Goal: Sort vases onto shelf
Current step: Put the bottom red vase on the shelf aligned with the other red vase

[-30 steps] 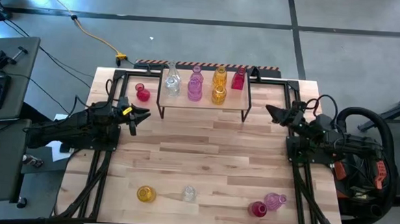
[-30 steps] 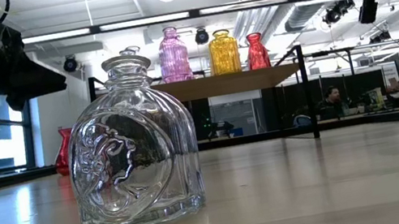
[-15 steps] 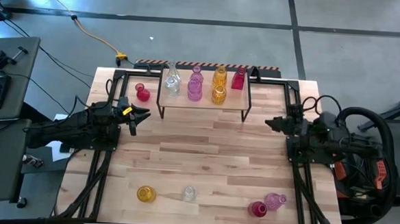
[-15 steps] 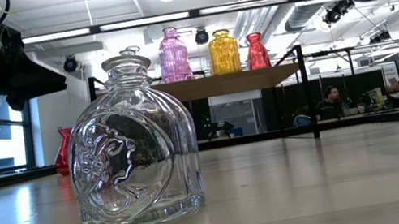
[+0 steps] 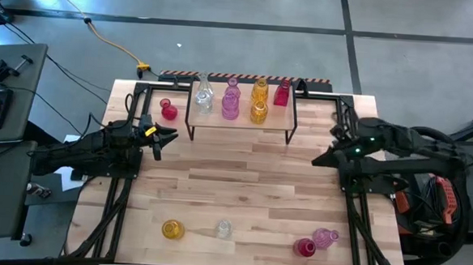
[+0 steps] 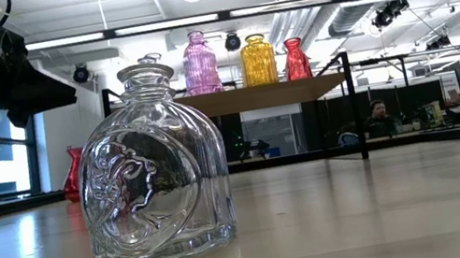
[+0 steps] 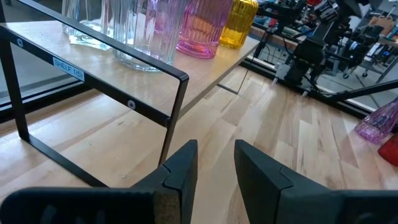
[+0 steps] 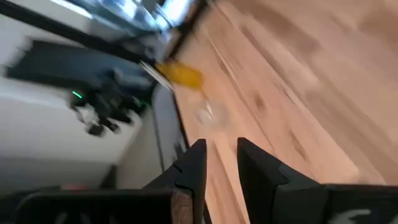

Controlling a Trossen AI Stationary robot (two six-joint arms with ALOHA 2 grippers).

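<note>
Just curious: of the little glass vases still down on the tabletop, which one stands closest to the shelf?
The small red glass vase, standing alone just left of the wooden shelf; the other four sit along the table's near edge.

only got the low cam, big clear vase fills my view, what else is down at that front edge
observer: On the left arm's side of that clear vase stands an amber vase. Toward the right arm, a red vase and a pink vase sit close together.
operator: how many on the shelf, i count three or four
observer: The high view shows seven shelf vases on the shelf: two clear, two pink, two amber, one red.
operator: grippers holding anything
observer: No. The left gripper is open and empty off the shelf's left end. The right gripper is mostly closed and empty off its right end.
</note>
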